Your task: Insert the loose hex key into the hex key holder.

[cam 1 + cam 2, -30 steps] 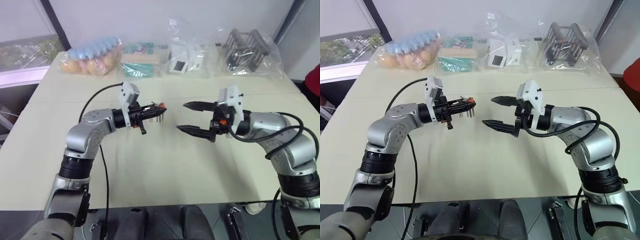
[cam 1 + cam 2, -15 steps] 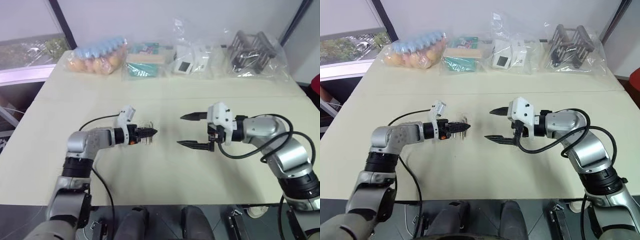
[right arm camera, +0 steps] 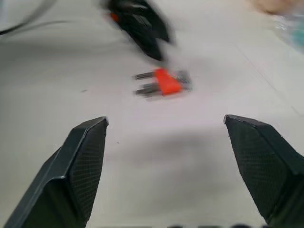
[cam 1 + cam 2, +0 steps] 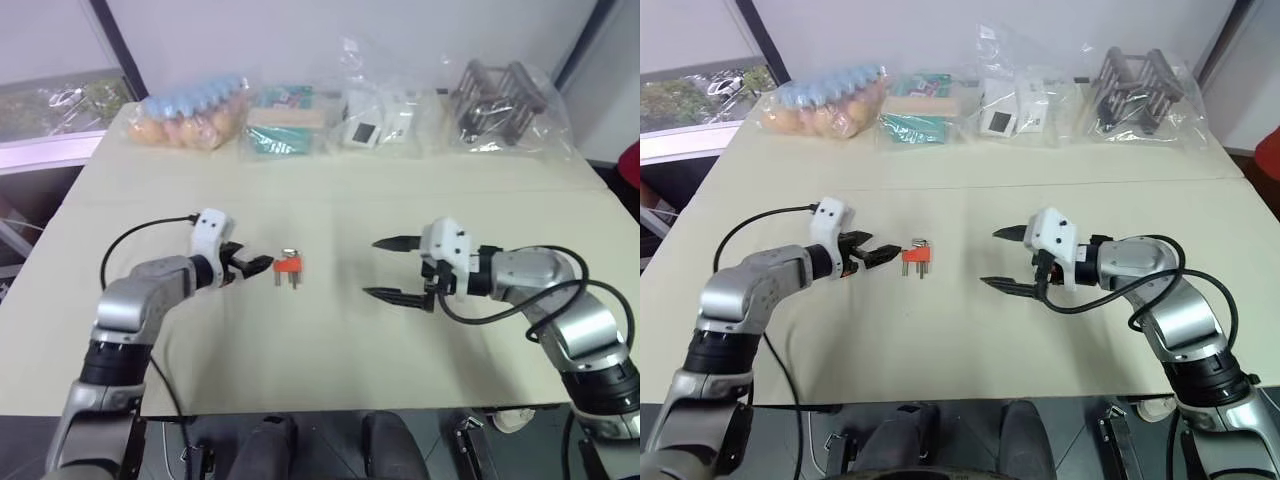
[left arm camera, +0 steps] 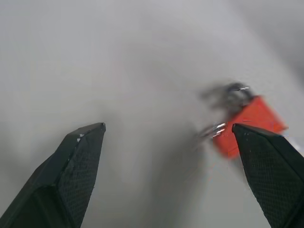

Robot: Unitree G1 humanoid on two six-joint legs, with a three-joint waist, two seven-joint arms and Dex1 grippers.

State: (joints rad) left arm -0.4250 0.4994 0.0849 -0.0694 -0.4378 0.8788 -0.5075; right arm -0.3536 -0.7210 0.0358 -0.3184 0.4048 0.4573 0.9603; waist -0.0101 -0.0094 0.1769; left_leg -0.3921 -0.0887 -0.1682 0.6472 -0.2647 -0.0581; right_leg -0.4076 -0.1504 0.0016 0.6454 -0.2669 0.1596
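The hex key holder (image 4: 290, 266), a small red-orange block with short grey metal keys sticking out of it, lies flat on the cream table (image 4: 330, 350), between the two arms and nearer the left one. The left gripper (image 4: 258, 266) sits low over the table just beside the holder, its black fingers (image 5: 78, 156) spread apart and holding nothing; in the left wrist view the holder (image 5: 247, 126) lies near one fingertip, partly hidden by it. Whether a separate loose hex key lies with the holder cannot be told; only grey metal ends at the block are visible.

The right gripper (image 4: 392, 268) hangs above the table well apart from the holder, pointing toward it, fingers (image 3: 83, 156) spread wide and empty. In the right wrist view the holder (image 3: 166, 81) lies ahead between those fingers, with the left gripper (image 3: 140, 26) beyond it.

Along the far edge of the table stand clear plastic bags: one with orange and pale blue round items (image 4: 185, 110), one with a green packet (image 4: 285, 122), one with white boxes (image 4: 375, 120), and one with a grey metal rack (image 4: 500, 95). No writing on any of them can be read.
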